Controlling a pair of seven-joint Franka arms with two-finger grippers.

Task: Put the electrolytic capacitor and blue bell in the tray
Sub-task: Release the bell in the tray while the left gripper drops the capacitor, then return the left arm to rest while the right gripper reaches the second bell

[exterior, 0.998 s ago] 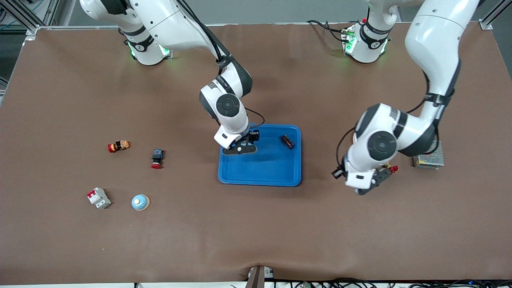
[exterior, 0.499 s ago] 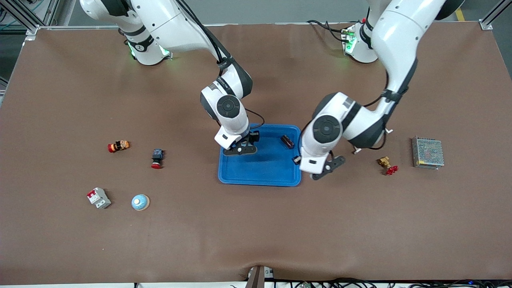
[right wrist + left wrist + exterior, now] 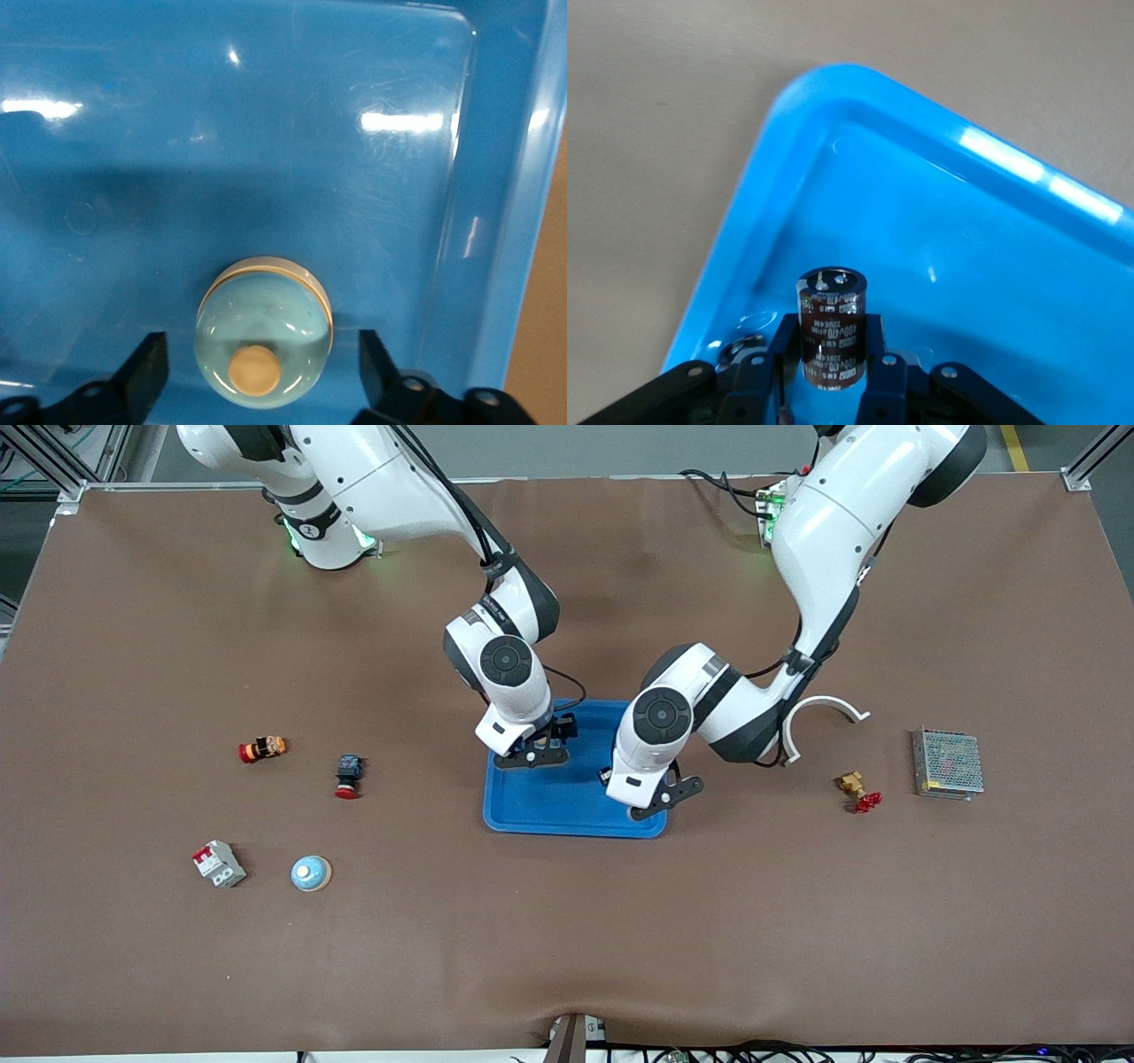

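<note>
The bright-blue tray [image 3: 567,808] lies mid-table. My left gripper [image 3: 660,795] hangs over the tray's corner at the left arm's end. It is shut on a dark brown electrolytic capacitor [image 3: 831,323], which it holds just above the tray floor [image 3: 983,248] in the left wrist view. My right gripper [image 3: 532,755] hangs over the tray's other end. In the right wrist view it [image 3: 263,359] is open. A pale blue bell [image 3: 263,332] with a tan button rests on the tray floor [image 3: 266,133] between the fingers, touching neither. Another blue bell [image 3: 311,873] sits on the table toward the right arm's end.
Two red-capped buttons [image 3: 262,749] [image 3: 347,776] and a white breaker [image 3: 219,863] lie near that bell. A brass valve [image 3: 858,790], a metal mesh box [image 3: 948,763] and a white curved piece [image 3: 819,722] lie toward the left arm's end.
My left arm has swung from over the table near the mesh box to over the tray, now covering a capacitor that lay in the tray. My right arm has not moved.
</note>
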